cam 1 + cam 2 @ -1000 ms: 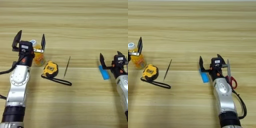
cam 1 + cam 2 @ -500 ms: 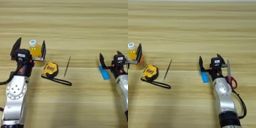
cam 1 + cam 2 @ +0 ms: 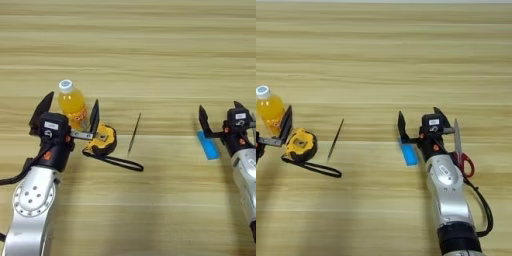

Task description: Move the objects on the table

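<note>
Bottle [image 3: 72, 107] stands upright on the surface [image 3: 150, 45], white cap up, at roughly 12 o'clock from the left gripper [image 3: 67, 116], which is the nearer arm by far. Left fingers [image 3: 94, 116] spread wide. The bottle base sits in the gap between them, closer to the right-hand finger; contact cannot be judged from above. Nothing is held.

Tape [image 3: 102, 142] lies just at 4 o'clock of that same finger, on the surface well below the raised finger. Its black strap [image 3: 120, 162] trails off toward 4 o'clock. Stick [image 3: 134, 132] lies just beyond the tape at 3 o'clock, long axis running about 1 to 7 o'clock, apart from the tape body.

Right gripper [image 3: 418, 122] sits well apart at the right side of the surface, fingers open wide, empty. Blue bar [image 3: 408, 151] lies flat just under its left finger, long axis roughly 11 to 5 o'clock, so off-centre in the gap. Red-handled scissors [image 3: 461, 152] rest just at 3 o'clock of the right wrist, blades pointing to 12.

Judgement: the bottle is lined up for the left fingers; a short advance toward 12 and a closing would take it. Risk: the right-hand finger catching the tape if lowered.
</note>
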Robot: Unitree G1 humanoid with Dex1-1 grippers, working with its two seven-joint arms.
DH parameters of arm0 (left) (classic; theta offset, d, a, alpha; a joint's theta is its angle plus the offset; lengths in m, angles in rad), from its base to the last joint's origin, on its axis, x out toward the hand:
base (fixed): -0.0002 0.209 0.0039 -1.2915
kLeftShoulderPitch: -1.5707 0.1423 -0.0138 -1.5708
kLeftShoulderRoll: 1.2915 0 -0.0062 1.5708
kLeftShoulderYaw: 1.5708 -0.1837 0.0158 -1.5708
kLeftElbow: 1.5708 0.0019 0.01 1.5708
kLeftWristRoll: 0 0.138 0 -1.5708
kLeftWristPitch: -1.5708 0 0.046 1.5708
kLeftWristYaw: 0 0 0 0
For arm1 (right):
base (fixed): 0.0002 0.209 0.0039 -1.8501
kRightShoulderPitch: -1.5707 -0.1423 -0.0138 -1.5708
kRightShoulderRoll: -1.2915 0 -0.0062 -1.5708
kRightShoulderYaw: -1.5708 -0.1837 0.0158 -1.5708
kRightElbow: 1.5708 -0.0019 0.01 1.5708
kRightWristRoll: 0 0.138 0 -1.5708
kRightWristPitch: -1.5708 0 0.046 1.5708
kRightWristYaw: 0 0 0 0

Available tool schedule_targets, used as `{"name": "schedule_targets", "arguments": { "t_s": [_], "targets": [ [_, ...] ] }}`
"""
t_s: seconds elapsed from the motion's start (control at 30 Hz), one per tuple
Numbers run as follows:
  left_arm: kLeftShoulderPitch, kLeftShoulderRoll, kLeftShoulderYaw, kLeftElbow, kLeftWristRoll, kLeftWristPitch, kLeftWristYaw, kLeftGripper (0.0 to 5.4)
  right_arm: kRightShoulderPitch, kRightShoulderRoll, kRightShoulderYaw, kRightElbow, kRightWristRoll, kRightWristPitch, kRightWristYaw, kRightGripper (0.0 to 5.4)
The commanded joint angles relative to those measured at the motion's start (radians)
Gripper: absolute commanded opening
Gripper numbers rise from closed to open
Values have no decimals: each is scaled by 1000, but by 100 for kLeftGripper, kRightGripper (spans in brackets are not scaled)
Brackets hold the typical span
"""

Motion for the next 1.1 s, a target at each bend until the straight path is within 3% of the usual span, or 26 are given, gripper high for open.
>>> {"name": "schedule_targets", "arguments": {
  "t_s": [0.03,0.6,1.1],
  "targets": [
    [23,6,-17,26,24,5,-6,536,3,-1,3,-11,-3,17,-3,540],
    [7,-26,-94,287,48,-60,-13,536,11,5,8,-30,-8,24,-9,540],
    [-71,-51,-102,537,72,-159,5,536,18,5,9,-46,-9,35,-10,540]
  ]
}}
